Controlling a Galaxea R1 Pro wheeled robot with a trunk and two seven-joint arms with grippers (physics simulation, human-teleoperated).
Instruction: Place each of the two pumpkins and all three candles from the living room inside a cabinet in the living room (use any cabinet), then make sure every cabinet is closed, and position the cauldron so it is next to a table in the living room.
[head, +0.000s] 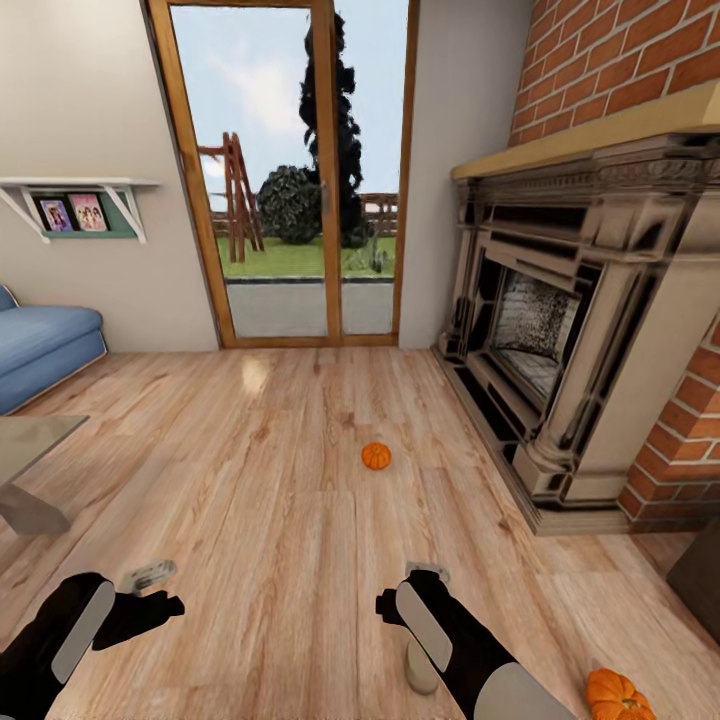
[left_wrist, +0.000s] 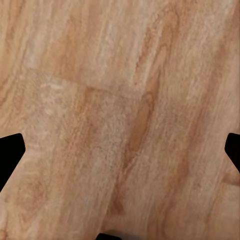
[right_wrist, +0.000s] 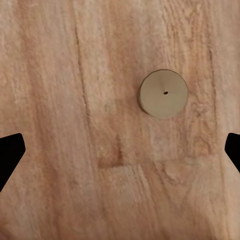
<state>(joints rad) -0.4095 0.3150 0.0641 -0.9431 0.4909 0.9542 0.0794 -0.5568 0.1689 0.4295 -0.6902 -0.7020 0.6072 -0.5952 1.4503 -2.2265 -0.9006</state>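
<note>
Both pairs of jaws stand wide open, holding nothing: in each wrist view the dark fingertips sit at the opposite edges of the picture with bare planks between them. From the head view the left gripper (head: 150, 600) hangs over the wood floor (head: 250, 480) near a glass-topped table (head: 30, 440), and the right gripper (head: 392, 603) hangs over the floor further right.

One candle (head: 421, 668) stands upright on the floor, partly hidden behind the right arm; the right wrist view looks straight down on its flat round top (right_wrist: 163, 93), with a small dark dot at the centre, lying off to one side of the open fingers and not between them.

One pumpkin (head: 376, 456) rests on the planks ahead, in front of the fireplace (head: 560, 330) and apart from it. A second pumpkin (head: 616, 695) sits at the lower right edge, close to the right arm.

Behind stand a glass door (head: 290, 180) with a wooden frame, a blue sofa (head: 45, 345) and a wall shelf (head: 85, 205) carrying two picture cards; any writing on them is too small to read, and no brand or label can be made out anywhere
</note>
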